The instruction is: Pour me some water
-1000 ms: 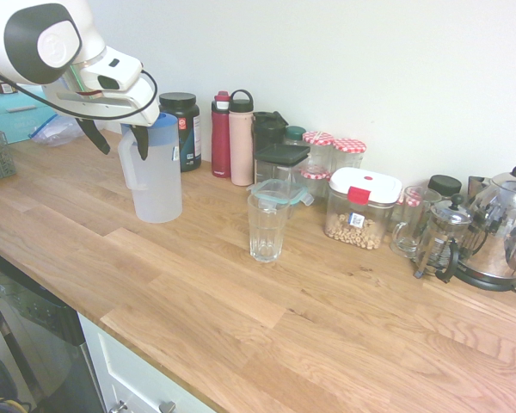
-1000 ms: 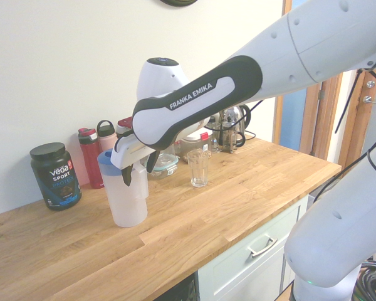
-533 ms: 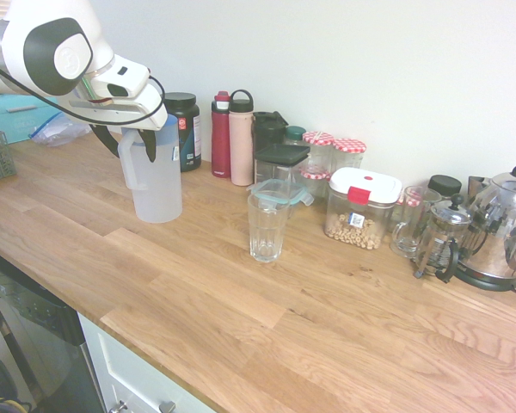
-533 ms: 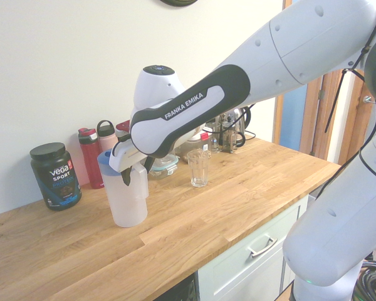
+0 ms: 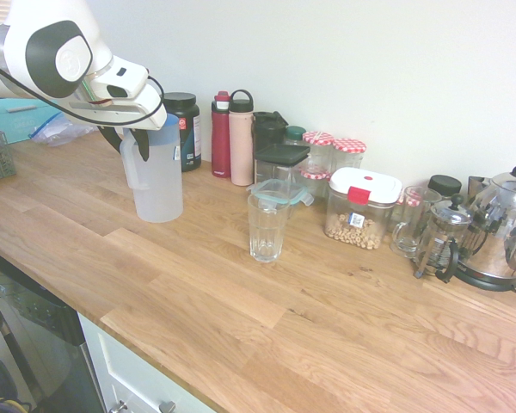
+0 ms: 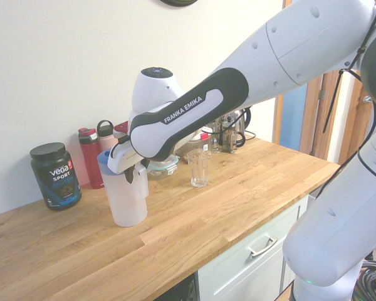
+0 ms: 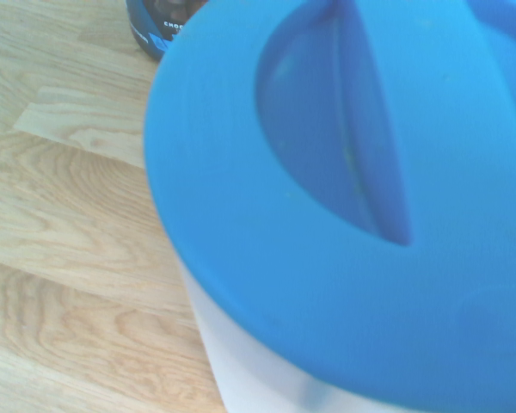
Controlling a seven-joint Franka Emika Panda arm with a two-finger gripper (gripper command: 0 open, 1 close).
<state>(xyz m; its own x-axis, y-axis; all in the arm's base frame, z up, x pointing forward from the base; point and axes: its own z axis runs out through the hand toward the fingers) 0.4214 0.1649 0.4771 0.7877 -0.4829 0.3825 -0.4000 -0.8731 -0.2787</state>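
Wrist view is giving me mostly the jug's [image 7: 267, 379] blue lid [image 7: 344, 189], filling much of the frame. Outside, I'm seeing the gripper [image 5: 136, 140] straddling the jug's handle [image 5: 129, 163], glass [image 5: 267, 225] well apart; I can't tell whether the jaws are pinching.

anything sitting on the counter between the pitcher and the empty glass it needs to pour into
Nothing visible does. Between the frosted pitcher and the glass there is only bare wooden counter; the bottles and jars stand behind, along the wall.

The pincer [image 6: 133, 173] straddles the top of a frosted jug [image 6: 125, 197] on the worktop [image 6: 194, 219]; a glass [image 6: 198, 167] stands nearby.
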